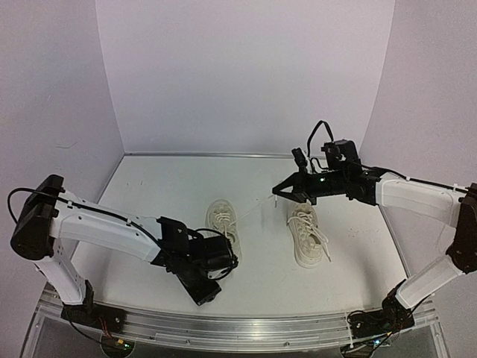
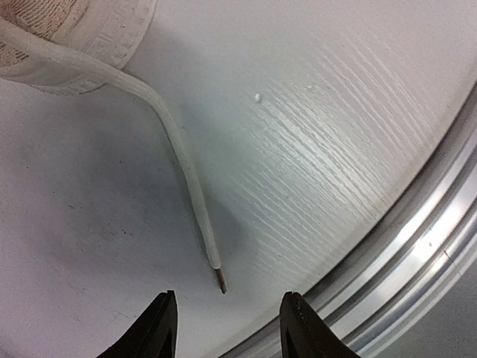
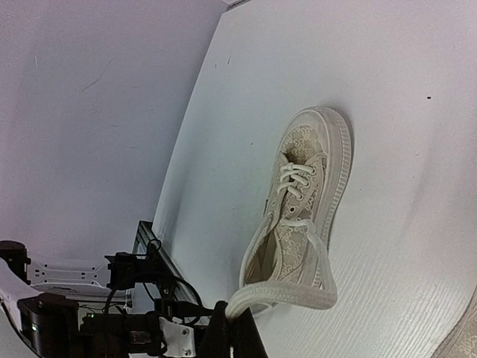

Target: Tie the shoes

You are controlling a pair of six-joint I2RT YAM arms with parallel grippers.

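Observation:
Two cream-white shoes lie on the table, the left shoe (image 1: 222,225) and the right shoe (image 1: 308,236). My right gripper (image 1: 277,195) hovers between them, shut on a lace (image 1: 257,206) that rises in a slack curve from the left shoe. In the right wrist view that flat lace (image 3: 298,294) runs from the shoe (image 3: 305,194) into the shut fingers (image 3: 237,332). My left gripper (image 1: 209,292) is low by the left shoe's heel, near the table's front. In the left wrist view it (image 2: 227,328) stands open, and the shoe's other lace (image 2: 190,179) lies with its tip just ahead of the fingertips, untouched.
A metal rail (image 2: 417,253) borders the table's near edge right beside the left gripper; the same rail (image 1: 238,325) runs across the front in the top view. White walls enclose the back and sides. The right shoe's laces trail loose over its side.

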